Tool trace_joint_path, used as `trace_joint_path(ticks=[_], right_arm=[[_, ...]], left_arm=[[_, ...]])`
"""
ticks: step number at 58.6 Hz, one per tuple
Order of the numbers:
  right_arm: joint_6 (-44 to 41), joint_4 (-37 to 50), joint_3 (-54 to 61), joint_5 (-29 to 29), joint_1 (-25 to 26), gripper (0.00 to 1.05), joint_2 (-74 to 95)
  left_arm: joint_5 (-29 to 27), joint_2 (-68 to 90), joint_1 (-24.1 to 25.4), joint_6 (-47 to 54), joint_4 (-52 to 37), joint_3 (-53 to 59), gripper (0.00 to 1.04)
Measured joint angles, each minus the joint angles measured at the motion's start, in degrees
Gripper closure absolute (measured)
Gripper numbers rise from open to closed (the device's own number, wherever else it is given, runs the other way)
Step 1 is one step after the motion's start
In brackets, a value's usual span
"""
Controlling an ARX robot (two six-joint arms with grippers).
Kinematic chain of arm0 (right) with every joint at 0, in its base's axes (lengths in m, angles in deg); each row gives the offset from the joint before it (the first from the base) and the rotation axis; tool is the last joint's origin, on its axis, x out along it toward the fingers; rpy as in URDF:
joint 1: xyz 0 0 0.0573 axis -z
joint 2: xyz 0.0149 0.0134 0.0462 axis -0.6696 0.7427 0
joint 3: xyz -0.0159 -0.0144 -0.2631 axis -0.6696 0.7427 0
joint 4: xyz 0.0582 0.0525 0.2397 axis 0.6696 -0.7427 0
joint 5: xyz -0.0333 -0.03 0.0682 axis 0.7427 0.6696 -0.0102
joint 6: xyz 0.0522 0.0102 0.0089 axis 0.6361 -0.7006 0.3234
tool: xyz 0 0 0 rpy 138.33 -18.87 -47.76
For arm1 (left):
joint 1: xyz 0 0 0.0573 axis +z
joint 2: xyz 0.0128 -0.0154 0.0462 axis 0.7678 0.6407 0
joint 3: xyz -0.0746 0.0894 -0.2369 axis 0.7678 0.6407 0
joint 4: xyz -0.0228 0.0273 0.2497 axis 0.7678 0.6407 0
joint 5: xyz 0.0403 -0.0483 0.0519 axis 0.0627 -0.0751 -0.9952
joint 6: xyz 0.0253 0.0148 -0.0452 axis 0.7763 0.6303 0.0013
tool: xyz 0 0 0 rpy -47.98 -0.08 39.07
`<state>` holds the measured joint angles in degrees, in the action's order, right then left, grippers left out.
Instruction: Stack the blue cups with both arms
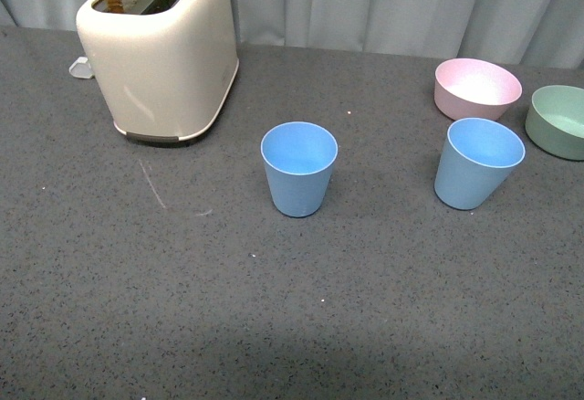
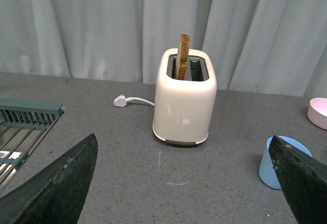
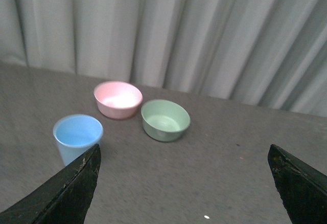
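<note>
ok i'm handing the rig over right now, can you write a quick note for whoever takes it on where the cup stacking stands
Left gripper: jaws open, empty.
Right gripper: jaws open, empty.
Neither arm shows in the front view.
One light-blue plastic tumbler stands upright to the right of the cream toaster. The other light-blue tumbler stands further right, just in front of the pink bowl and beside the green bowl.
Done: nothing yet; the two cups stand apart.
Left: probably take a cup in each arm, then nest one inside the other.
</note>
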<state>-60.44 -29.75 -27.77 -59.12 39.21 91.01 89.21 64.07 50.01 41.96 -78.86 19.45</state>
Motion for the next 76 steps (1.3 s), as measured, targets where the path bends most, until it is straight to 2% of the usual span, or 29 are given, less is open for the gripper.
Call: trace_joint_path(ticks=[4,10,13,20,25,34,58,70,76], right_arm=[[-3.1,3.3,-0.7,0.4,0.0,0.10,6.5],[-3.3,11.4,-3.0,-0.8,0.0,0.10,19.1],[-2.3,16.9,-5.3,-1.9,0.1,0.10,28.3],[1.6,23.7,-11.9,-4.6,0.6,0.10,47.7],[5.2,23.3,-18.5,-6.6,1.1,0.10,62.6],[10.0,17.6,-28.9,-8.8,1.3,0.10,79.2],[22.3,5.9,-52.5,-11.9,0.3,0.10,104.5],[25.1,0.6,-59.3,-11.1,-1.8,0.50,111.3],[25.7,-0.6,-60.1,-10.8,-2.2,0.64,112.1]], left_arm=[[0.0,0.0,0.0,0.0,0.0,0.0,0.07],[0.0,0.0,0.0,0.0,0.0,0.0,0.07],[0.0,0.0,0.0,0.0,0.0,0.0,0.07],[0.0,0.0,0.0,0.0,0.0,0.0,0.07],[0.0,0.0,0.0,0.0,0.0,0.0,0.07],[0.0,0.0,0.0,0.0,0.0,0.0,0.07],[0.0,0.0,0.0,0.0,0.0,0.0,0.07],[0.0,0.0,0.0,0.0,0.0,0.0,0.07],[0.0,0.0,0.0,0.0,0.0,0.0,0.07]])
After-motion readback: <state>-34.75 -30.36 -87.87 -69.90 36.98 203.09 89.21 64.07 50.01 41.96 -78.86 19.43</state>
